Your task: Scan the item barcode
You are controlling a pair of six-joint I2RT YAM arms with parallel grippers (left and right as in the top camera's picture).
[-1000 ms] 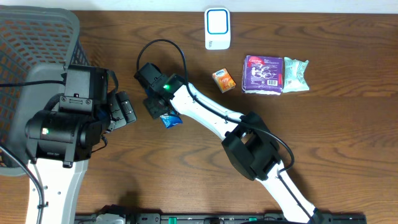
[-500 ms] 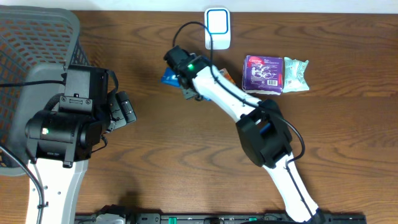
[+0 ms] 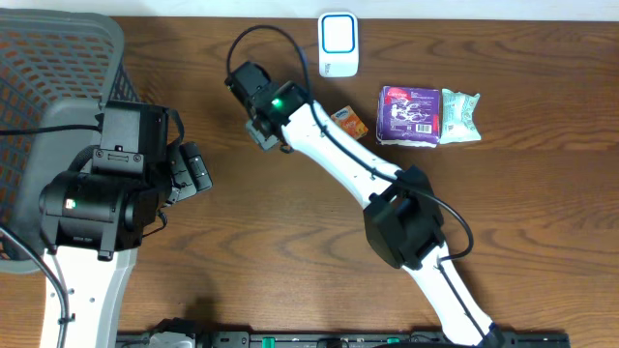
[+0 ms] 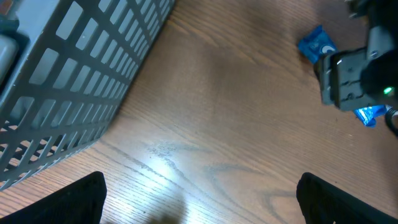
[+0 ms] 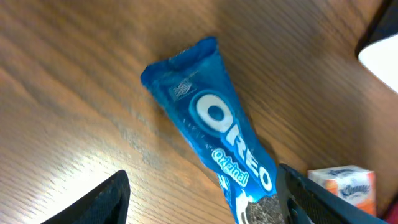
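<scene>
A blue Oreo packet (image 5: 214, 121) lies across the wood between the fingers of my right gripper (image 5: 202, 180). The jaws stand wide apart: the packet's lower end is against the right finger (image 5: 311, 196), and the left finger (image 5: 102, 202) is well clear of it. Seen from overhead, my right gripper (image 3: 263, 130) covers the packet, left of the white and blue scanner (image 3: 338, 43). In the left wrist view the packet's blue ends (image 4: 316, 45) show on both sides of that gripper. My left gripper (image 4: 199, 205) is open over bare wood beside the basket.
A grey mesh basket (image 3: 58, 58) fills the far left corner. A small orange tissue pack (image 3: 348, 124) lies right of my right gripper. Further right are a purple packet (image 3: 409, 114) and a pale green one (image 3: 460, 114).
My right arm carried the blue packet from the table's middle up towards the scanner, then a little left, and its jaws have spread wider. The left arm has not moved.
</scene>
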